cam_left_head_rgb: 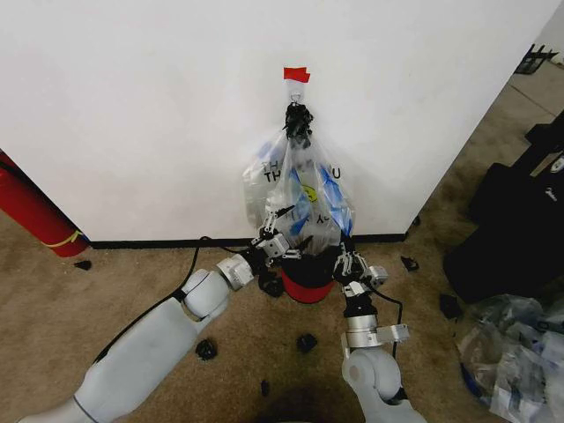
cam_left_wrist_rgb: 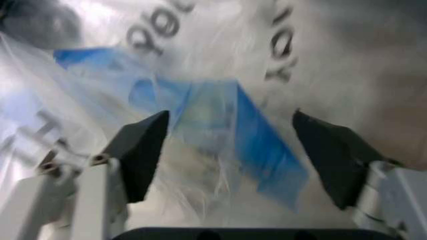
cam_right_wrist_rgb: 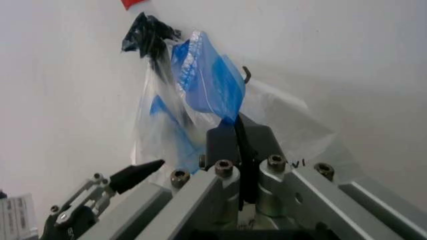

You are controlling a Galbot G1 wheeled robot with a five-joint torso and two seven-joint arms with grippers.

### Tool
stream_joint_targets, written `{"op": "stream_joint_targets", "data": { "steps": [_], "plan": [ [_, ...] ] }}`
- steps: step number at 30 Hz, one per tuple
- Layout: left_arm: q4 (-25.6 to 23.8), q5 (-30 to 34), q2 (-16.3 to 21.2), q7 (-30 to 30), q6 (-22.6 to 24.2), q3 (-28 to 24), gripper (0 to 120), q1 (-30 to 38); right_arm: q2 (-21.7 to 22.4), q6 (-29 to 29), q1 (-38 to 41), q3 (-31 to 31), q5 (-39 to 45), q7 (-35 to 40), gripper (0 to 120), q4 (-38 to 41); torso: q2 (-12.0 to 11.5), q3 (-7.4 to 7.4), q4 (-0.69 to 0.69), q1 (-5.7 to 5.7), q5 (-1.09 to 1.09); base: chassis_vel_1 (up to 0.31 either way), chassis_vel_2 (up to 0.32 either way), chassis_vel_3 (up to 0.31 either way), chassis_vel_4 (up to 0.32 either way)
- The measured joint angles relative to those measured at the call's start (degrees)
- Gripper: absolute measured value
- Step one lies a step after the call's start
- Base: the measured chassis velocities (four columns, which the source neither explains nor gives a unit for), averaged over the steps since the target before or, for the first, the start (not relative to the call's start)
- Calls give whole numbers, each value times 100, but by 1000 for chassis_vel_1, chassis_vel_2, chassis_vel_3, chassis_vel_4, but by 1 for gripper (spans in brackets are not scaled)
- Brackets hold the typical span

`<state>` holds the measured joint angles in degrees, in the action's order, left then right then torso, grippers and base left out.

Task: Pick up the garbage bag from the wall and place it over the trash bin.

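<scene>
The garbage bag [cam_left_head_rgb: 328, 189], see-through with blue patches, hangs by a black knot from a small hook [cam_left_head_rgb: 297, 92] under red tape on the white wall [cam_left_head_rgb: 141, 106]. A clear "THANK YOU" bag [cam_left_head_rgb: 271, 172] hangs with it. The trash bin [cam_left_head_rgb: 307, 280], black mesh with a red band, stands on the carpet right under them. My left gripper [cam_left_head_rgb: 278, 236] is open at the bags' lower left, and crinkled plastic with a blue patch [cam_left_wrist_rgb: 220, 125] lies between its fingers [cam_left_wrist_rgb: 140, 150]. My right gripper [cam_left_head_rgb: 349, 261] is shut at the lower right, where the blue plastic [cam_right_wrist_rgb: 210, 85] tapers into its fingertips [cam_right_wrist_rgb: 235, 131].
A long red cylinder [cam_left_head_rgb: 31, 211] leans at the far left. Black bags [cam_left_head_rgb: 520, 220] and a heap of clear plastic [cam_left_head_rgb: 515, 352] lie to the right. Small black bits [cam_left_head_rgb: 307, 342] dot the carpet around the bin. A black baseboard [cam_left_head_rgb: 159, 242] runs along the wall.
</scene>
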<state>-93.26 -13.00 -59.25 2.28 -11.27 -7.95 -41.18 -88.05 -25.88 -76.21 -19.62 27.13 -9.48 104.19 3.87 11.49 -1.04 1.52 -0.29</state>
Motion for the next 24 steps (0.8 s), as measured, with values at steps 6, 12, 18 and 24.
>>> {"op": "stream_joint_targets", "data": {
  "steps": [6, 12, 18, 24],
  "plan": [
    [-128, -469, 38, -231, 389, 140, 52, -239, 35, -20, -14, -14, 7, -1, 0, 35, 0, 0, 1, 0, 0, 0, 0, 0, 0],
    [-381, -559, 91, -525, 748, 245, 30, -470, 45, -43, -47, -19, 11, -1, 0, 62, 0, 0, 1, 0, 0, 0, 0, 0, 0],
    [-640, -170, 116, -734, 911, 352, 8, -655, 53, -56, -77, -23, 2, 7, 0, 92, 0, 0, 0, 0, 0, 0, 0, 0, 0],
    [-1050, 1211, 12, -888, 883, 536, 0, -1080, 75, -76, -105, -68, -34, 75, 0, 106, 0, 0, 1, 0, 1, 0, 0, 0, 0]
  ]
}}
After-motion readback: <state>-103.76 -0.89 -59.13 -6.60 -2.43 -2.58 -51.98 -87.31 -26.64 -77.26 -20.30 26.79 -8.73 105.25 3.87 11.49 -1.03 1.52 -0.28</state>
